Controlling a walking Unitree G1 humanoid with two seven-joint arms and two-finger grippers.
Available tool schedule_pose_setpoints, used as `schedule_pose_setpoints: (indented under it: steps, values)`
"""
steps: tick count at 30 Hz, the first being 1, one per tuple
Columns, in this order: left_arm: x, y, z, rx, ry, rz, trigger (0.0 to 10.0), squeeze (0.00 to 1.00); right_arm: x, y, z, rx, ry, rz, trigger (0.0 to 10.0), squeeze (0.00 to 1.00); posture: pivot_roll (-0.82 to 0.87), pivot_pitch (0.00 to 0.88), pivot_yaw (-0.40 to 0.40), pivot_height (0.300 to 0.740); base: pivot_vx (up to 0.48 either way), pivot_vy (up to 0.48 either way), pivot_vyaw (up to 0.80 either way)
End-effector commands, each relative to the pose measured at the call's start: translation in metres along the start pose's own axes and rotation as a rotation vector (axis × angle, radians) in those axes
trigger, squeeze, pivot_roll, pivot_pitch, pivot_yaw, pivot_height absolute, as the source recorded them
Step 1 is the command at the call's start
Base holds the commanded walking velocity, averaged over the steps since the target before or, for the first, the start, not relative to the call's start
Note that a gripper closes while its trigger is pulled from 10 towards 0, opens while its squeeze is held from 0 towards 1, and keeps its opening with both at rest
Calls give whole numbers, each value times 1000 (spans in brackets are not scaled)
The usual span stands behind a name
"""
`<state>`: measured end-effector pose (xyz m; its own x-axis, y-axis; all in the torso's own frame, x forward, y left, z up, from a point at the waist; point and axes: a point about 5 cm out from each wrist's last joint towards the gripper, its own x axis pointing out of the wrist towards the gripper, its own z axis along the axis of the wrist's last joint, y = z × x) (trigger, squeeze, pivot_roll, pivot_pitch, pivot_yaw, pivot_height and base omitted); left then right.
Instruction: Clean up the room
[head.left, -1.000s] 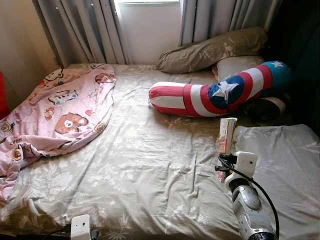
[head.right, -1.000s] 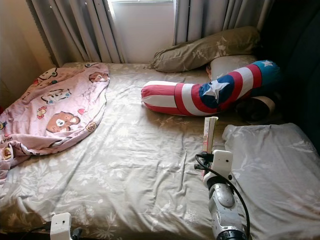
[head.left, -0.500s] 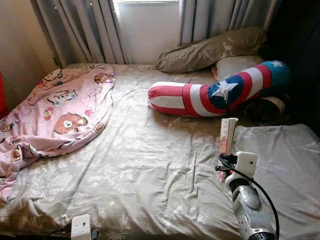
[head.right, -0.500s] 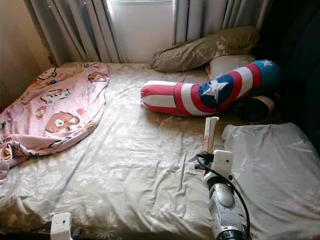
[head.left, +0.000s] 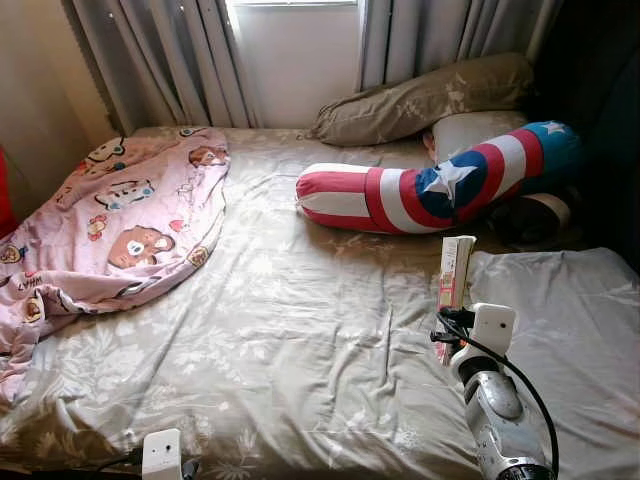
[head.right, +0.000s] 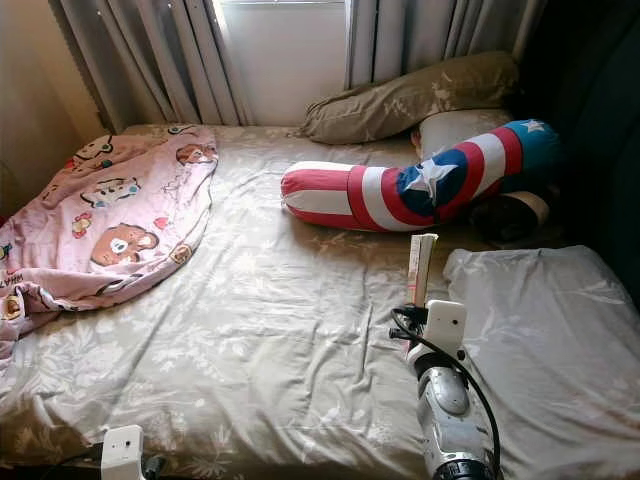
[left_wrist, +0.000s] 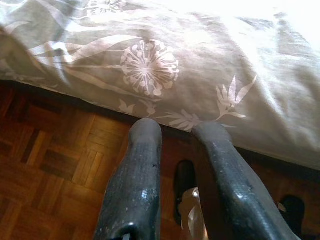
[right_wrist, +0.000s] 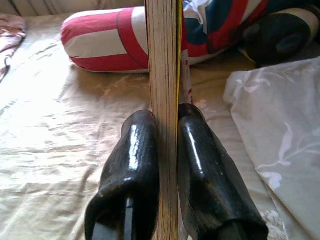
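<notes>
As a second ago, the right tool (right_wrist: 165, 150) stays clamped on a thin book (head.left: 455, 272), held upright above the bed (head.left: 290, 330), near the striped bolster (head.left: 420, 195) and beside a grey pillow (head.left: 570, 320). Left tool (left_wrist: 175, 150), its fingers slightly apart and holding nothing, hangs low by the bed's edge over the wooden floor (left_wrist: 45, 165). A pink blanket (head.left: 110, 225) lies on the bed's left.

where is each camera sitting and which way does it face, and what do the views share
Left eye and right eye views: on the head, looking forward and down over the bed; the right arm holds a book.
Left wrist view: low on the left arm, along the left gripper at the wooden floor and bed edge.
Right wrist view: along the right gripper, jaws shut on the book.
Shared: book and striped bolster in head and right wrist views.
</notes>
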<state>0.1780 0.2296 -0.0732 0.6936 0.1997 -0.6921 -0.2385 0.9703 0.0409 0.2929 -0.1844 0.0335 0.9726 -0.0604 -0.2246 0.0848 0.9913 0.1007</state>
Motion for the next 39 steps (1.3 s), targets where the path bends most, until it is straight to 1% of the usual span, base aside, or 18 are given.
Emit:
schedule_pose_setpoints:
  steps: [1, 5, 19, 34, 37, 39]
  values:
    - [0, -2, 2, 27, -6, -24, 10000, 0, 5, -3, 8, 12, -28, -34, 10000, 0, 32, 0, 24, 740, 304, 0, 0]
    - [0, -3, 1, 31, -6, -28, 10000, 0, 5, -3, 10, 14, -43, -38, 10000, 0, 33, 0, 23, 740, 304, 0, 0]
    - [1, -5, 3, 33, -17, -39, 10000, 0, 6, -3, 9, 20, -46, -43, 10000, 0, 35, 0, 23, 740, 314, 0, 0]
    - [-1, -4, 0, 23, -24, -50, 10000, 0, 5, -2, 9, 25, -50, -54, 10000, 0, 39, 0, 22, 740, 0, 0, 0]
    - [-1, -6, 2, 16, -43, -58, 10000, 0, 5, -2, 8, 24, -52, -54, 10000, 0, 39, 0, 23, 740, 0, 0, 0]
    - [1, -9, 11, 11, -86, -73, 10000, 0, 5, -2, 7, 20, -49, -48, 10000, 0, 38, 0, 23, 740, 0, 0, 0]
